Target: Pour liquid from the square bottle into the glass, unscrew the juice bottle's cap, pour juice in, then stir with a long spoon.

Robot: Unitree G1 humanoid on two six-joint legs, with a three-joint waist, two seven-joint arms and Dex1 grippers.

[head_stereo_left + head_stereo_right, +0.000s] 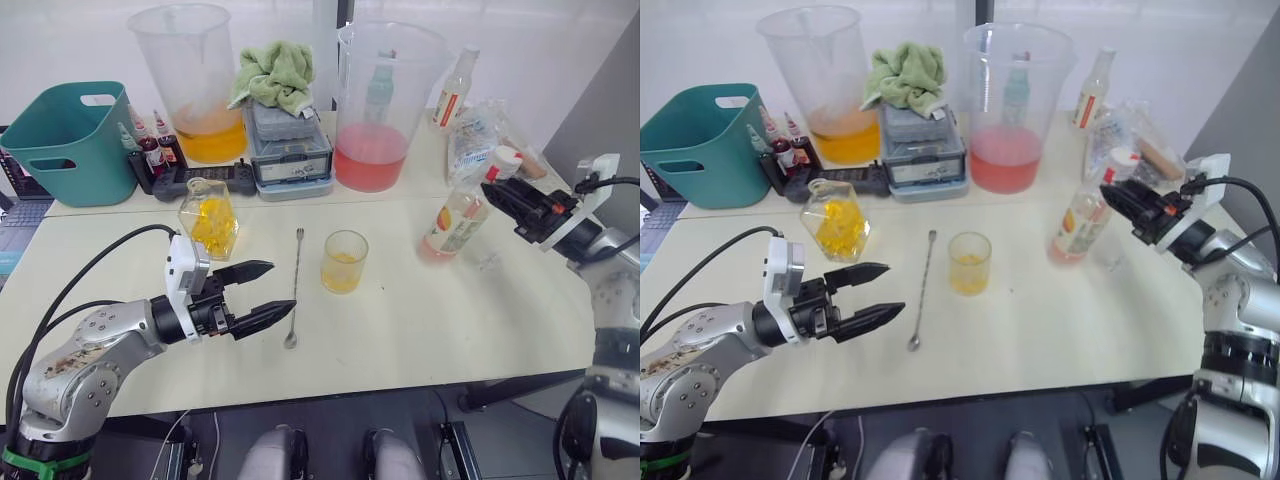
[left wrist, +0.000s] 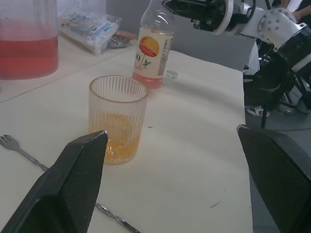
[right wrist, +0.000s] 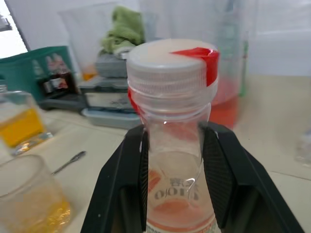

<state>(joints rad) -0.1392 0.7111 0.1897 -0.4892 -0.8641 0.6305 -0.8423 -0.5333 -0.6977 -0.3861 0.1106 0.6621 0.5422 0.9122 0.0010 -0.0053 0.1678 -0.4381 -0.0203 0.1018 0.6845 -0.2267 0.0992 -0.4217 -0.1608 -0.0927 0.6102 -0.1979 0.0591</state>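
Stage: first pour done, cap still on.
Glass (image 1: 345,261) at centre holds yellow liquid; right gripper (image 3: 175,160) clamps tilted juice bottle (image 1: 455,220) neck, cap (image 3: 170,60) on; left gripper (image 1: 262,293) wide, empty; long spoon (image 1: 295,288) flat, left of the glass.

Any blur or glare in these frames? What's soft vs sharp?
Left wrist view: the glass sharp, near fingers soft. Right wrist view: juice bottle and its cap fairly sharp, background hazy, window washed out. Left eye view: bright backlight behind the measuring jugs, soft shadows on the table.
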